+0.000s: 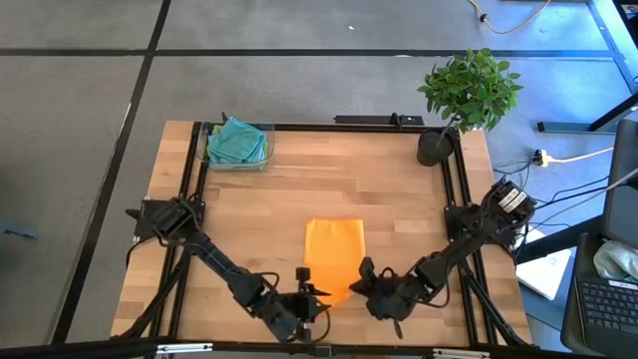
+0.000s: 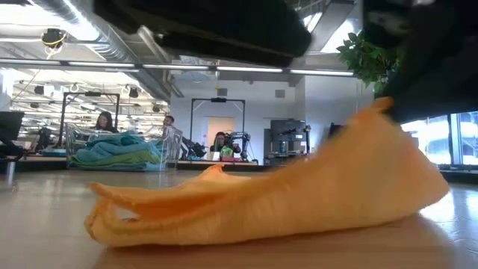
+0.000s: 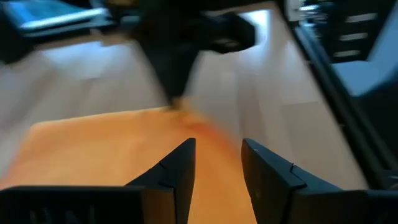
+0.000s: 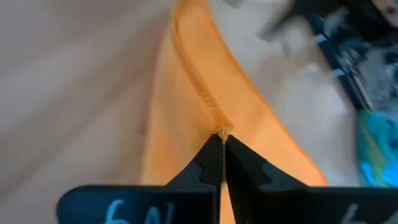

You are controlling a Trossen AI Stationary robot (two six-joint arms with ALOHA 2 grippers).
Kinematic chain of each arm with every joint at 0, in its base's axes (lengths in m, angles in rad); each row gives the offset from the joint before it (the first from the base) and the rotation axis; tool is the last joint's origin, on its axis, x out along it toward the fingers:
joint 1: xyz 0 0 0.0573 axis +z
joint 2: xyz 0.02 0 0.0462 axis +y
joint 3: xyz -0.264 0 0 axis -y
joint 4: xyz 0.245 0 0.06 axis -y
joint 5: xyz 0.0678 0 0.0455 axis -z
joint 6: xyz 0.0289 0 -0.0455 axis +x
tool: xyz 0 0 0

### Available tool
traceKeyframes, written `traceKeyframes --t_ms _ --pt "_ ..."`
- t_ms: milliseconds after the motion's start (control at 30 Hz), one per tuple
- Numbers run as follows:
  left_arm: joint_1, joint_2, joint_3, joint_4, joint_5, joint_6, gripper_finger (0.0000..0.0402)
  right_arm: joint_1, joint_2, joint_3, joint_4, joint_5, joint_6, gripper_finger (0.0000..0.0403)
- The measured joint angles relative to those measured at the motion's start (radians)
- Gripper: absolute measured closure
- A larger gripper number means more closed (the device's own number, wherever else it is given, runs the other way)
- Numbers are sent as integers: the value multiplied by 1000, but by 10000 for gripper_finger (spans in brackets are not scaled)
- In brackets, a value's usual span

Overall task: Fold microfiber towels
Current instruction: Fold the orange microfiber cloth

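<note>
Orange towel (image 1: 334, 254) mid-tabletop (image 1: 399, 199), well apart from towel bin (image 1: 237, 146). Right hand (image 4: 222, 138) pinching its raised corner; left hand (image 3: 214, 165) spread, hovering over near edge. Risk: thin pinch slips, fold collapses skewed.

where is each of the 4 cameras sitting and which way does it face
High view: above the table, looking down at a slant; both arms show, flanking the orange towel.
Low view: at tabletop height, looking level across the towel into the room.
Left wrist view: behind the left gripper, open over the towel.
Right wrist view: behind the right gripper, pinching the towel's edge.
All four share the orange towel.
</note>
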Motion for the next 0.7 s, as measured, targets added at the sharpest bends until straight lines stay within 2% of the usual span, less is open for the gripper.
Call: traceKeyframes --t_ms 67,167,400,467,567,700 --pt "23 0 0 23 89 21 278 -18 0 0 -10 48 -7 391" --pt "53 0 1 17 166 23 278 -38 -7 0 -27 112 -8 397" --pt "74 -3 1 -123 206 21 278 -48 -42 0 -103 211 18 383" --pt "80 -3 1 -127 217 17 278 -52 -42 0 -113 196 35 385" --pt "89 -6 1 -131 210 -7 278 -56 -42 -1 -151 116 75 393" --pt "97 -19 2 -127 213 -34 270 -61 -42 -7 -174 113 95 397"
